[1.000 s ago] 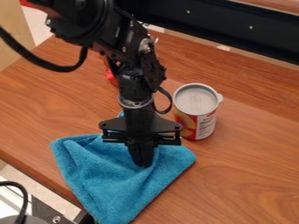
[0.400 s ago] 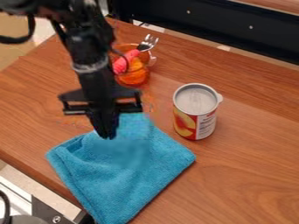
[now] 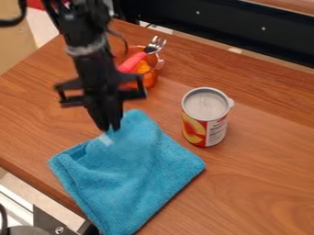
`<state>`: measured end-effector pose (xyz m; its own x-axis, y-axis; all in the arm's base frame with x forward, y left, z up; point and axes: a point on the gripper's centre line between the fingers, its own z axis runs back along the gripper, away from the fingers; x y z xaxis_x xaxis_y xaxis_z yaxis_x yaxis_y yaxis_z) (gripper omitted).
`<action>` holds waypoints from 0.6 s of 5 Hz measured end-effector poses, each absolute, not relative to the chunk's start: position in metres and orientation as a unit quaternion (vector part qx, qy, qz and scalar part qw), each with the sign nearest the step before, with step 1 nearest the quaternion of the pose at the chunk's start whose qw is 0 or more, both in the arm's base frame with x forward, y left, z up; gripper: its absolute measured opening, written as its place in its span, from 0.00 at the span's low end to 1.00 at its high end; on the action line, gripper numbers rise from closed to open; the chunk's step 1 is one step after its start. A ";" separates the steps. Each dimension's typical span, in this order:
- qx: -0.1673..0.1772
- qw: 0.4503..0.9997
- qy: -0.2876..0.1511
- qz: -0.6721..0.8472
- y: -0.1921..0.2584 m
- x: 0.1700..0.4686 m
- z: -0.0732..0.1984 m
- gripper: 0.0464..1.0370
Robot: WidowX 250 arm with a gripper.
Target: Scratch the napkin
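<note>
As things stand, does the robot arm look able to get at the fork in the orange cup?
Probably yes: the fork leans out of the cup with its tines up and uncovered. The gripper hangs over the blue cloth, nearer the camera, and the can stands off to one side.

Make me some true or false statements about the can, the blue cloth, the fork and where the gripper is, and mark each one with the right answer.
1. The can stands upright on the table. True.
2. The blue cloth is draped over the can. False: it lies on the table, beside the can.
3. The fork has a green handle. False: its handle is reddish pink.
4. The fork is at the orange cup. True.
5. The gripper is directly above the can. False: it is by the cloth's upper left part, as the camera sees it.
</note>
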<state>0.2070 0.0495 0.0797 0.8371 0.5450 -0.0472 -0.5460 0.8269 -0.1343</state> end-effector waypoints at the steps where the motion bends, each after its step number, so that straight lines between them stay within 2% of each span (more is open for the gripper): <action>1: -0.091 0.942 -0.006 0.323 0.059 0.215 0.093 0.40; 2: -0.092 0.943 -0.032 0.319 0.071 0.229 0.106 0.70; 3: -0.081 0.943 -0.043 0.320 0.084 0.250 0.119 0.94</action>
